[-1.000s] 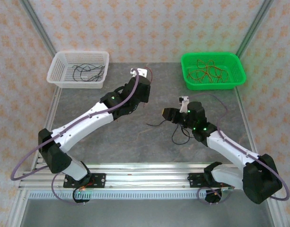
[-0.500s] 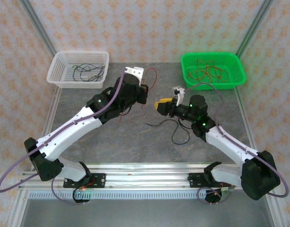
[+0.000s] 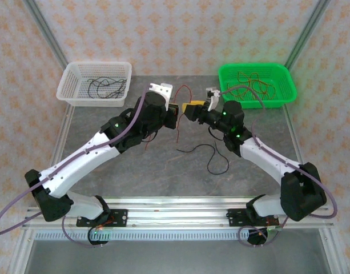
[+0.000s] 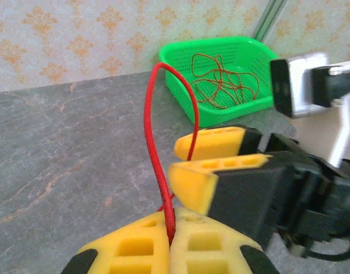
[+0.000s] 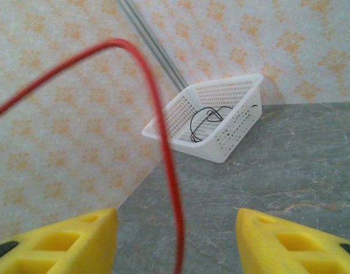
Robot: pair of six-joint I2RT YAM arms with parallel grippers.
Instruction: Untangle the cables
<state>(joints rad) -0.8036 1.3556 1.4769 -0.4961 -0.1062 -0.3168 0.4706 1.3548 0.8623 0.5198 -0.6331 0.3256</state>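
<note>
Red cable point(image 4: 145, 123) at centre frame, clamped in the fully closed left end effector point(image 4: 169, 242), looping up between the parted yellow fingers of the right end effector point(image 5: 175, 242), not gripped there, black cable point(image 3: 201, 145) loose on grey table point(image 3: 135, 174) below, green basket point(image 3: 260, 104) upper right, white basket point(image 3: 92, 100) upper left.

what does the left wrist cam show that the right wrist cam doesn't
Left wrist: the left gripper shut on a red cable, the right gripper seen from outside, open around that cable, and the green basket of red cables behind.
Right wrist: the white basket holding black cables, and the right gripper's own fingers spread wide.
Both: the red cable arching upward, the grey table and the patterned wall.
</note>
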